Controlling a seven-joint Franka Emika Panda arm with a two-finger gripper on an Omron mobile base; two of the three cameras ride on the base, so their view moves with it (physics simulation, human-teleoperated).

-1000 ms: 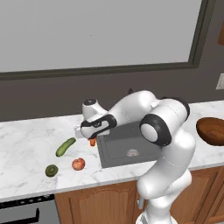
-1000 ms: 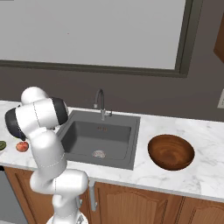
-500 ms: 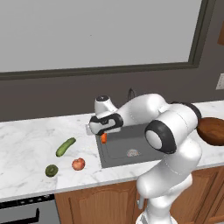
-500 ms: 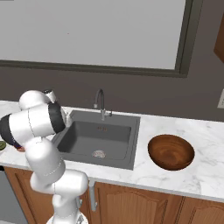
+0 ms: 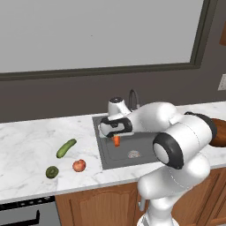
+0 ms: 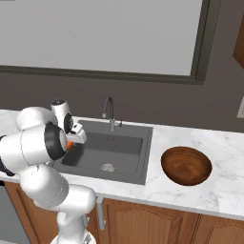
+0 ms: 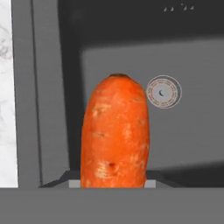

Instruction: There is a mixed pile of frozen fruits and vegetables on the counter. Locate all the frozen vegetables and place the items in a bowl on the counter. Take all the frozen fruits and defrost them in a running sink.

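My gripper [image 5: 116,135] is shut on the orange carrot [image 5: 116,141], which hangs above the left part of the dark grey sink [image 5: 145,153]. In the hand view the carrot [image 7: 115,133] points down at the basin, with the round drain [image 7: 163,92] just beyond its tip. From the right base view the carrot [image 6: 70,144] peeks out beside my arm. On the counter [image 5: 26,150] to the left lie the green cucumber [image 5: 66,148], the red apple [image 5: 79,165] and the dark green round fruit [image 5: 52,172]. The reddish-brown bowl [image 6: 186,165] sits right of the sink.
A curved grey faucet [image 6: 109,110] rises behind the sink. A dark wall with a large window frame backs the counter. Brown cabinets [image 6: 157,221] run below it, and an appliance front [image 5: 26,214] shows at lower left.
My arm has swung to the right with the carrot, from the counter near the pile to over the sink's left part. The other three items have stayed put.
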